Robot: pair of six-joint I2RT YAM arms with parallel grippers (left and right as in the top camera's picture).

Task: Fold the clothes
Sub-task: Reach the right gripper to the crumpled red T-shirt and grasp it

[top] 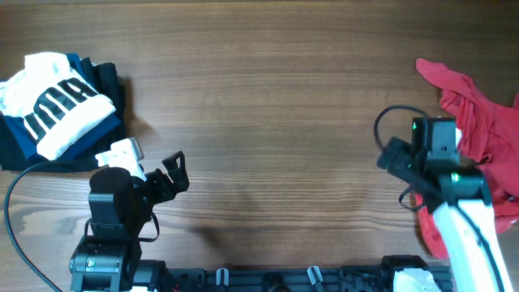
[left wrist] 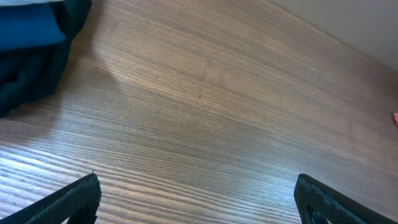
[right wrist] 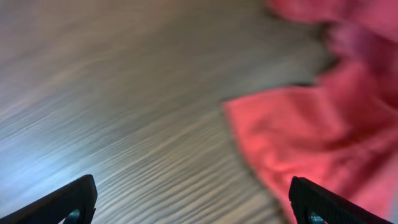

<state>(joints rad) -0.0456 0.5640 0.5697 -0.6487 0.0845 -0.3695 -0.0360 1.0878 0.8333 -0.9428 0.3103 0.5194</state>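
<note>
At the near edge of the worktop stand the two arm bases, the left one dark with a black cable looping off to its side, the right one carrying a white link that slants up over the near part of the red cloth. The left pincer hangs just beyond its base with its fingers spread wide and nothing between them; its wrist view shows both black fingertips at the bottom corners and bare wood grain between. The right pincer is likewise spread wide and holds nothing: in its blurred wrist view the two tips frame bare wood, and the edge of the red T-shirt lies ahead and to one side of them, near but not between the fingers. Whether a tip touches the cloth I cannot tell. From above, the red T-shirt lies crumpled and unfolded at the right edge of the worktop, partly under the right arm and running out of the frame; no lettering shows on it. Further back on the left, well apart from the shirt, sits a white garment with black block letters, resting on top of navy and black folded garments.
</note>
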